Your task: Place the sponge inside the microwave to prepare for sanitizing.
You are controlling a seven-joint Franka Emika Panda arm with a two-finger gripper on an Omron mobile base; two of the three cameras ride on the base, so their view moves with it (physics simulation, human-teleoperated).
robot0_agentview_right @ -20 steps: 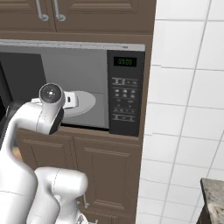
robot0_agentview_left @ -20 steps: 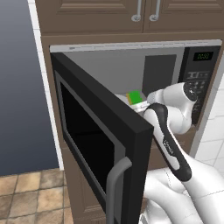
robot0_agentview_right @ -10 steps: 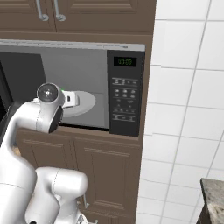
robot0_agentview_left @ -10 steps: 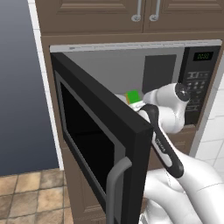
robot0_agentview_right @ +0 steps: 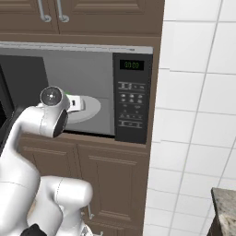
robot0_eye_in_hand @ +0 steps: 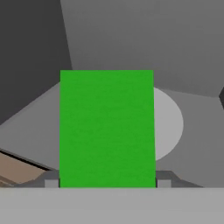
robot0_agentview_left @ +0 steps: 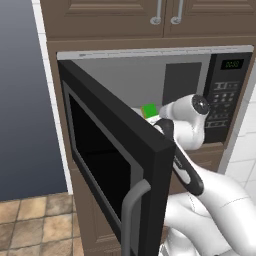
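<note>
— Green sponge (robot0_eye_in_hand: 106, 128): where do you see it?
— You have it clamped between the gripper's (robot0_eye_in_hand: 106, 183) fingers, inside the open microwave (robot0_agentview_right: 132, 99), above the near edge of its pale round turntable (robot0_eye_in_hand: 168, 124).
— And the door (robot0_agentview_left: 117, 172)?
— Black, swung wide toward your left, grey handle (robot0_agentview_left: 131, 212) at its free edge.

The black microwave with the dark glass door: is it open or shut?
Open. The black microwave's dark glass door is swung outward, exposing its grey interior.

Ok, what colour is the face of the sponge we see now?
Bright green; the sponge shows best in the hand view.
</note>
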